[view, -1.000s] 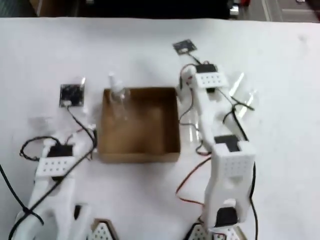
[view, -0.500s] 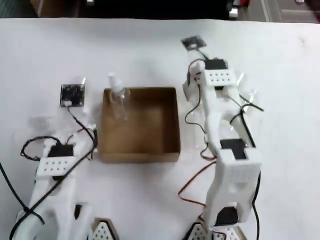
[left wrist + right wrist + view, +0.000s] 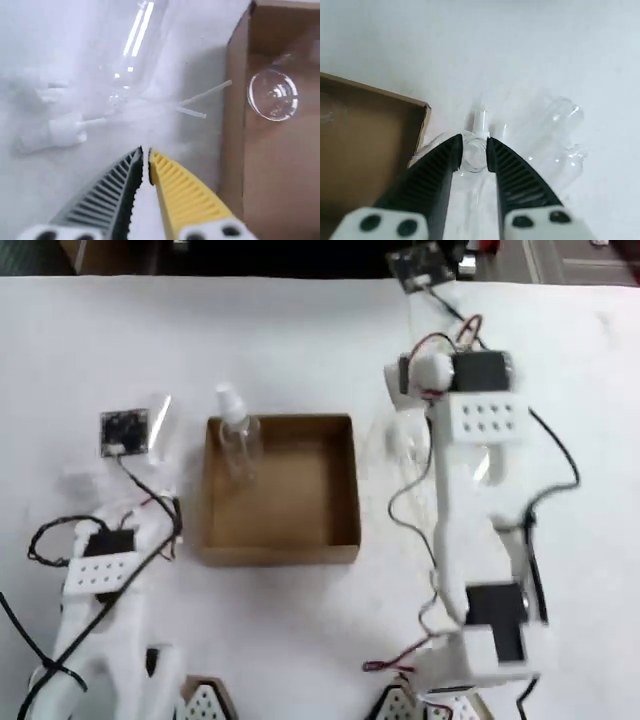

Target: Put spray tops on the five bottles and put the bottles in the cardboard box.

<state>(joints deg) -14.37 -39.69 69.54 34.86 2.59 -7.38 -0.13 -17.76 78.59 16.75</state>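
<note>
White tabletop (image 3: pixel 300 340) carries the cardboard box (image 3: pixel 280 552) at the middle of the high view, with one capped bottle (image 3: pixel 237 430) upright in its upper left corner. Just right of the box, the right gripper (image 3: pixel 472 145) pinches the neck of a clear bottle (image 3: pixel 472 159), faint and partly hidden. Another bottle (image 3: pixel 550 130) lies just beside it. At lower left, the left gripper (image 3: pixel 145 150) is closed on nothing, near a lying bottle (image 3: pixel 130 50) and a blurred loose spray top (image 3: pixel 55 132).

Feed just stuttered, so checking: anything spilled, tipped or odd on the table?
Nothing spilled or broken. Loose bottles lie on their sides beside the box, as expected mid-job. One bottle with its spray top stands in a box corner.
</note>
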